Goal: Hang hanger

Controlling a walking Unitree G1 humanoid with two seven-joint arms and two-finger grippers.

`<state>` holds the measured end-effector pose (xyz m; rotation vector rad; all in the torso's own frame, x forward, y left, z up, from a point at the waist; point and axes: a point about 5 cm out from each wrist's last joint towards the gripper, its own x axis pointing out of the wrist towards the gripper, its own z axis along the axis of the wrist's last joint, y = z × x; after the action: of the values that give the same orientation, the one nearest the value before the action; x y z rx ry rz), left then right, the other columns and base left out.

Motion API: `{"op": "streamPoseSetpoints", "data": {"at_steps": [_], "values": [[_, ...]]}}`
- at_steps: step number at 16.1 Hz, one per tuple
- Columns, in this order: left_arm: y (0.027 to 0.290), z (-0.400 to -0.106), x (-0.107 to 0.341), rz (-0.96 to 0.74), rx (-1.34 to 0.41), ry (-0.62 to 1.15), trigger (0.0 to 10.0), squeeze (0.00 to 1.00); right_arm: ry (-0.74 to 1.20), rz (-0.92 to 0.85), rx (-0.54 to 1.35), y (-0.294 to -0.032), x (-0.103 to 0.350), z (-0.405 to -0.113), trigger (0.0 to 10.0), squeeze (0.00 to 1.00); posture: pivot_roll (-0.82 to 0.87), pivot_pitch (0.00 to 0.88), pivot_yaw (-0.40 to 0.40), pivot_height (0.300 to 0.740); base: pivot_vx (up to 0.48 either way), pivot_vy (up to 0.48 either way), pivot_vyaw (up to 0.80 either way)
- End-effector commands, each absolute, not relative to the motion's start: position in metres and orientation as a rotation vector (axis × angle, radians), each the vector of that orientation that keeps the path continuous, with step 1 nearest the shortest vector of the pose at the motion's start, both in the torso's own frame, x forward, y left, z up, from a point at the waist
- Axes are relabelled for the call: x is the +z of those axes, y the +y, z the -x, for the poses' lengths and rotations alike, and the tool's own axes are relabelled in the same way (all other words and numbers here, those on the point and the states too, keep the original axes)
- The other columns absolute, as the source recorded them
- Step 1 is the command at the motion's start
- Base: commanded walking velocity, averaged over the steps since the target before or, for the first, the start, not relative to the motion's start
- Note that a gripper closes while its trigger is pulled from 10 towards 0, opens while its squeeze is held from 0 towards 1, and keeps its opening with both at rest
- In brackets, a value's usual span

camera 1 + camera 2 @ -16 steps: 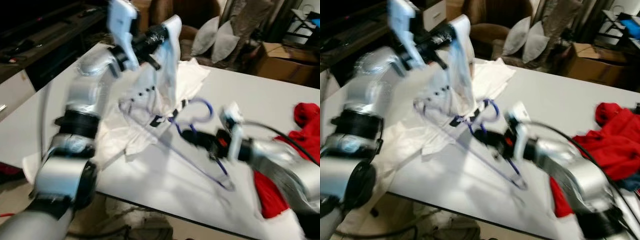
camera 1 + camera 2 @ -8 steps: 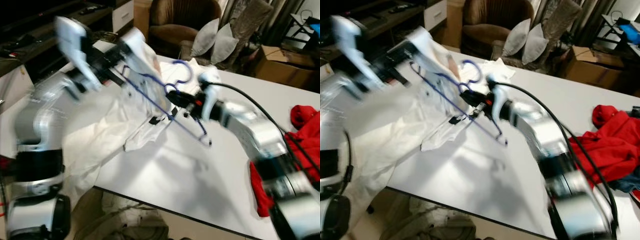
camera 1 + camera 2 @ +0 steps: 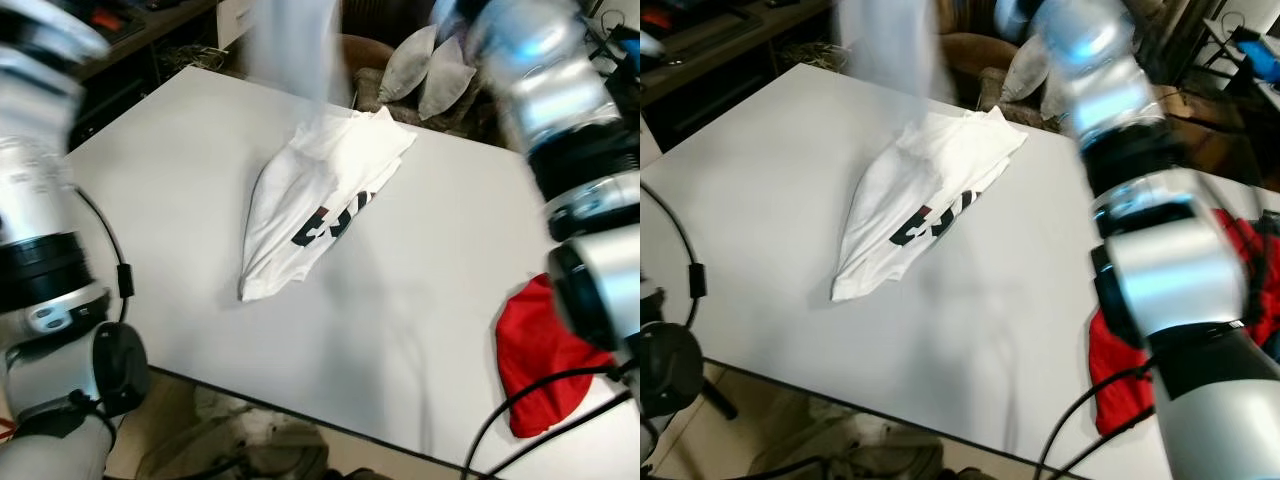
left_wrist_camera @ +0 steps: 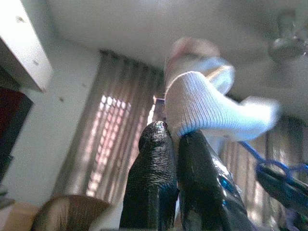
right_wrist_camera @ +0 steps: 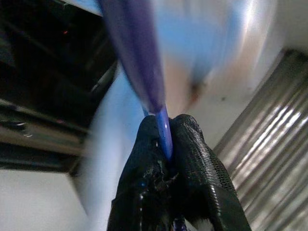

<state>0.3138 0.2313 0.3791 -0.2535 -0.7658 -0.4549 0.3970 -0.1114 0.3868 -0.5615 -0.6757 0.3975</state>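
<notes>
Our left gripper [image 4: 174, 132] is clenched on a white garment [image 4: 202, 103], our right gripper [image 5: 166, 126] on the hanger [image 5: 137, 57]; a shirt [image 3: 315, 205] lies mid-table [image 3: 180, 150].

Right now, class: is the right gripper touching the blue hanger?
Touching. The right wrist view shows the right gripper shut on the blue hanger, its bar pinched between the two black fingers with no gap.

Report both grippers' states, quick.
Left gripper: shut on the white garment.
Right gripper: shut on the purple hanger.
</notes>
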Motion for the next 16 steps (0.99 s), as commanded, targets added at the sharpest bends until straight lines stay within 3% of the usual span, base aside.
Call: {"op": "streamPoseSetpoints", "data": {"at_steps": [1, 5, 7, 9, 12, 16], "values": [[0.234, -0.316, 0.364, 0.252, -0.424, -0.717, 10.0, 0.0, -0.54, 0.573, 0.396, -0.122, 0.344, -0.408, 10.0, 0.0, -0.01, 0.0, -0.138, 0.74, 0.0, 0.0, 0.0], [0.217, -0.328, 0.32, 0.151, -0.417, -0.523, 10.0, 0.0, -0.34, 0.663, 0.622, -0.108, 0.261, -0.406, 10.0, 0.0, -0.01, 0.0, -0.127, 0.74, 0.0, 0.0, 0.0], [0.192, -0.337, 0.264, 0.019, -0.431, -0.278, 10.0, 0.0, -0.158, 0.635, 0.796, -0.115, 0.195, -0.39, 10.0, 0.0, -0.02, 0.0, -0.114, 0.74, 0.0, 0.0, 0.0], [0.188, -0.338, 0.242, -0.024, -0.403, -0.18, 10.0, 0.0, -0.079, 0.615, 0.888, -0.121, 0.171, -0.38, 10.0, 0.0, -0.03, 0.0, -0.104, 0.74, 0.0, 0.0, 0.0], [0.19, -0.343, 0.244, -0.004, -0.373, -0.183, 10.0, 0.0, -0.002, 0.598, 0.904, -0.14, 0.16, -0.375, 10.0, 0.0, -0.03, 0.0, -0.094, 0.74, 0.0, 0.0, 0.0], [0.213, -0.359, 0.25, -0.053, -0.204, -0.191, 10.0, 0.0, 0.114, 0.645, 1.108, -0.161, 0.16, -0.362, 10.0, 0.0, -0.03, 0.0, -0.099, 0.74, 0.0, 0.0, 0.0]]}}
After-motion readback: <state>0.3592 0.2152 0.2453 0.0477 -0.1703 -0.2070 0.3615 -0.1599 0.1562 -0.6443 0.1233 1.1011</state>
